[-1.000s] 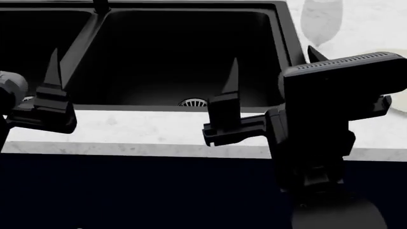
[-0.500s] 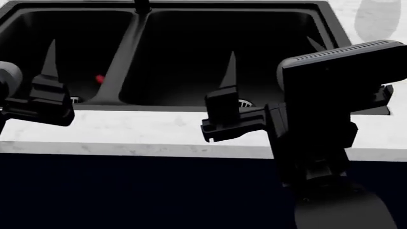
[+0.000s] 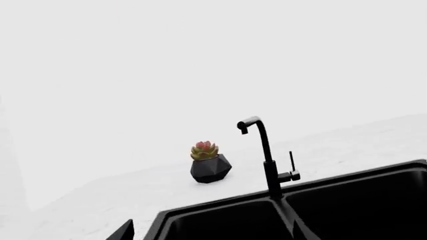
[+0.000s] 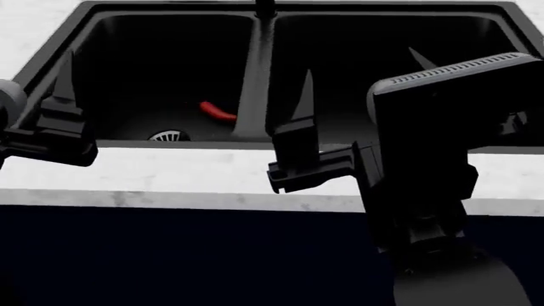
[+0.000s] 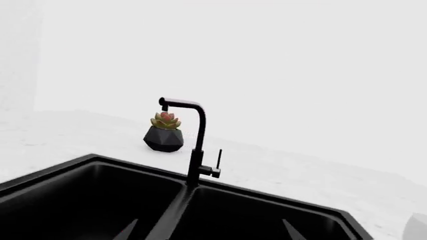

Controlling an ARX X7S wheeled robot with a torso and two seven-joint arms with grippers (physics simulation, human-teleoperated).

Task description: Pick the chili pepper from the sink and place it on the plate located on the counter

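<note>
Right gripper point(image 4: 361, 83) fingers spread, empty; left gripper point(image 4: 64, 83) shows both fingertips, spread, empty. Chili point(image 4: 218, 111) lies in the left basin of the sink point(image 4: 255, 143), near the divider, beside the drain. Advice: descend along the divider, straddling the chili crosswise.

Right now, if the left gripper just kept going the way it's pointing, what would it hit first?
Probably the sink's back rim or the counter behind it, near the faucet. The left gripper aims over the left basin, above the chili. Depth is unclear, so that's a guess.
</note>
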